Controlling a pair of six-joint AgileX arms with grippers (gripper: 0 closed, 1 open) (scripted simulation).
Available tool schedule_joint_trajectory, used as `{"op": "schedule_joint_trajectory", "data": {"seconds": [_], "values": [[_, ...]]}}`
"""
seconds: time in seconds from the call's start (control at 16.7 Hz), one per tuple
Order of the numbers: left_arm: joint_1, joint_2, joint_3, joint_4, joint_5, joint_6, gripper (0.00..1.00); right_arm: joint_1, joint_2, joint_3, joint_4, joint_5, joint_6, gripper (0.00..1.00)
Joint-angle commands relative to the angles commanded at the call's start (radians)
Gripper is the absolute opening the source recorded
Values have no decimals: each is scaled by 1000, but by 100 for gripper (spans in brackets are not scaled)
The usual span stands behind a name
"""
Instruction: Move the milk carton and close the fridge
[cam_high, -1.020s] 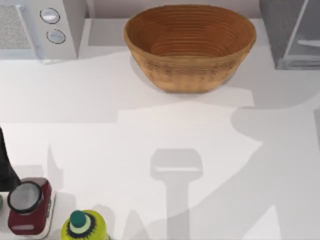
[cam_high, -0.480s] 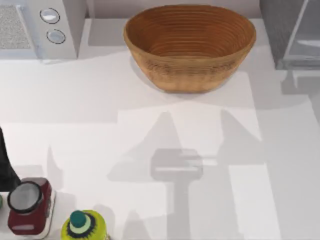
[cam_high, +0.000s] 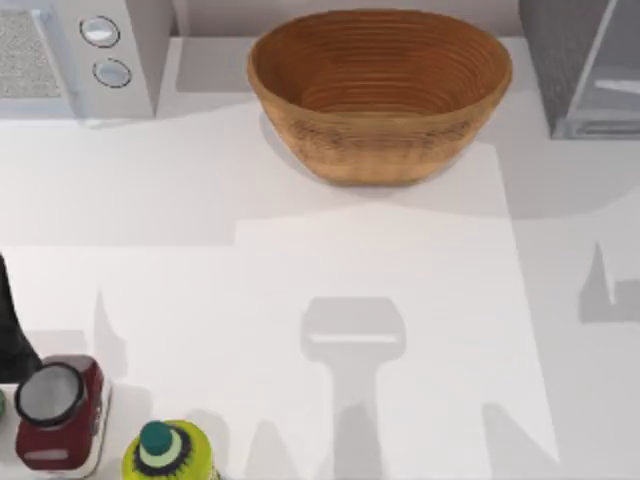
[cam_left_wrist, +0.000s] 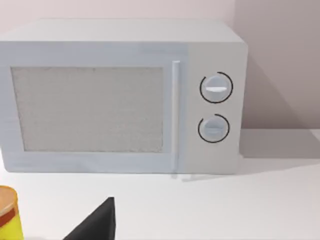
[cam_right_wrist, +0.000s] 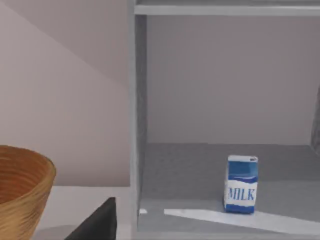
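The milk carton (cam_right_wrist: 241, 184), blue and white and lettered "MILK", stands upright on the floor inside the fridge (cam_right_wrist: 136, 110). The fridge is open and its grey interior is in plain sight. In the top view the fridge (cam_high: 555, 60) sits at the back right, with its side wall and open front showing. A dark part of my right gripper (cam_right_wrist: 97, 222) shows in the right wrist view, well short of the carton. A dark part of my left gripper (cam_left_wrist: 97, 222) faces the microwave, far from the fridge.
A wicker basket (cam_high: 380, 90) stands at the back centre, just left of the fridge. A grey microwave (cam_high: 80, 55) with two knobs is at the back left. A yellow-green bottle with a teal cap (cam_high: 168, 455) and a red container (cam_high: 58, 412) stand at the front left.
The arm shadows on the table have swept toward the front. The basket, the microwave, the bottle and the fridge have kept their places.
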Motion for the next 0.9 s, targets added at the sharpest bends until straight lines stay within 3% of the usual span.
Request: {"op": "schedule_joint_trajectory", "data": {"seconds": [0.36,0.9], "values": [[0,0,0,0,0,0,100,35,-357,-221,-172,39,1,100],[0,0,0,0,0,0,100,38,-396,-237,-202,41,2,100]]}}
